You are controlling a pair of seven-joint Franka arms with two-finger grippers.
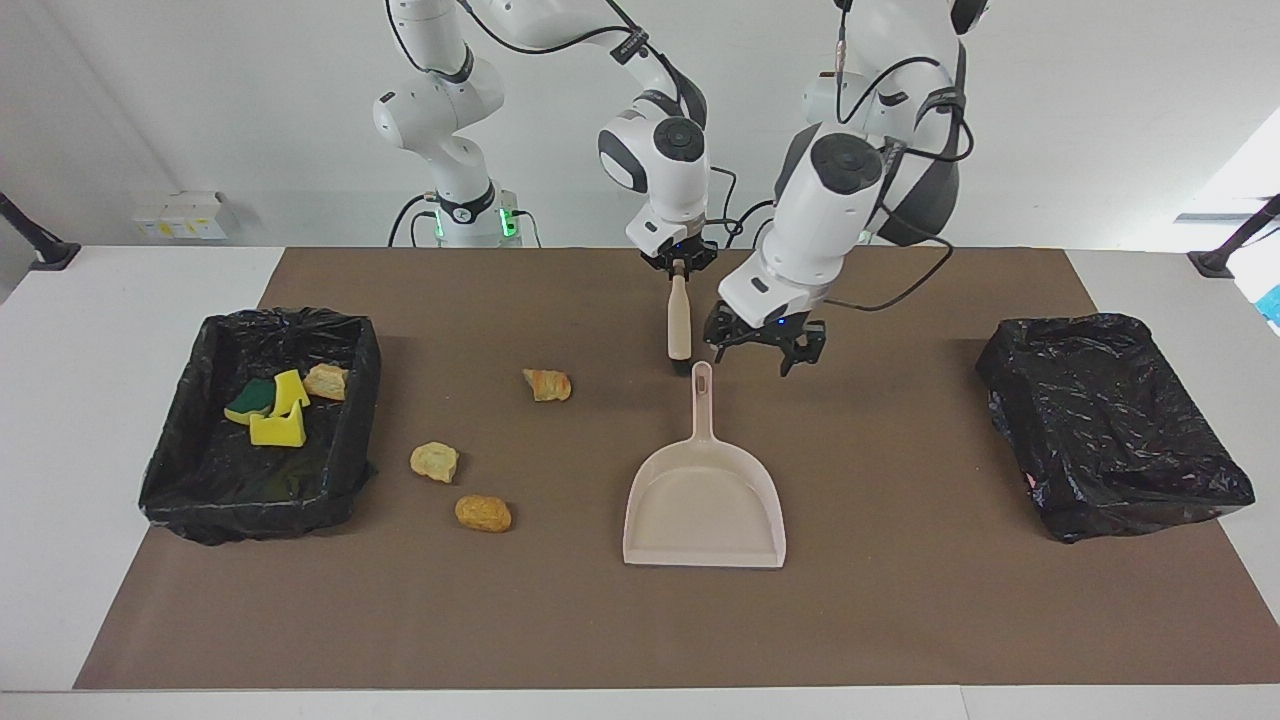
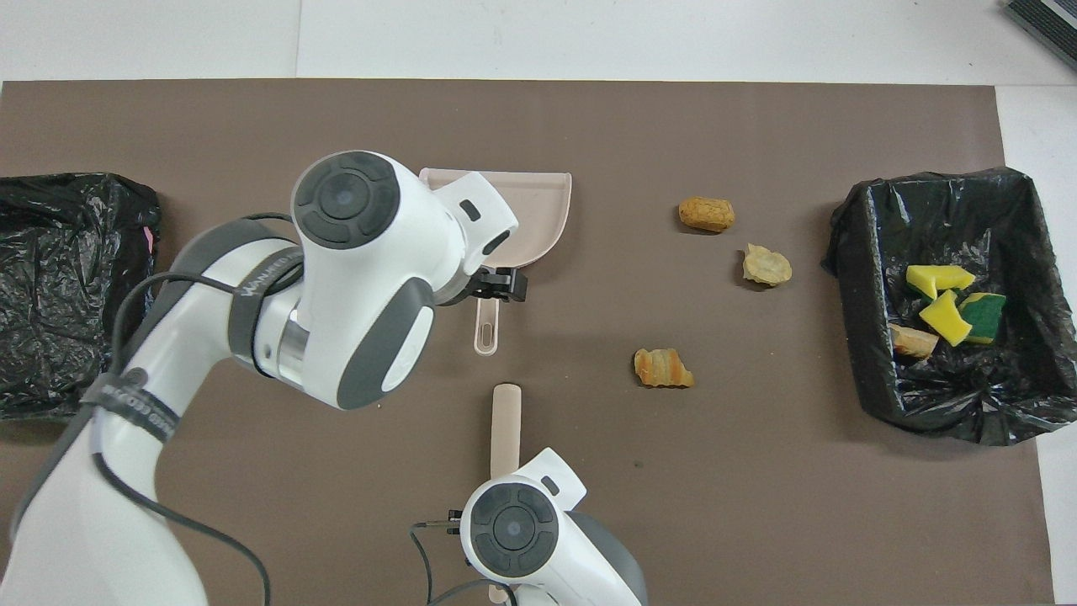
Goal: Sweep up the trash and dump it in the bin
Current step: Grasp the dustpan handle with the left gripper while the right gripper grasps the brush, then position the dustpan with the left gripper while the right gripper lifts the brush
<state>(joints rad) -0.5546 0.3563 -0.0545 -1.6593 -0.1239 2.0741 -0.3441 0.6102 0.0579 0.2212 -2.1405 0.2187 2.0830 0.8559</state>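
Three tan-orange crusty chunks of trash lie loose on the brown mat: a striped one point(image 1: 547, 384) nearest the robots, a pale one point(image 1: 434, 461) and a rounder golden one point(image 1: 483, 513) closer to the table's edge away from the robots. The bin point(image 1: 200, 470) at the right arm's end holds yellow-and-green sponge pieces point(image 1: 272, 408) and another chunk point(image 1: 326, 381). The bin point(image 1: 1110, 430) at the left arm's end shows only crumpled black liner. The right tool point(image 1: 679, 266) is clamped on the brush handle point(image 1: 679, 320). The left tool point(image 1: 765, 345), fingers wide, hangs over the dustpan point(image 1: 704, 500) handle, seemingly not touching.
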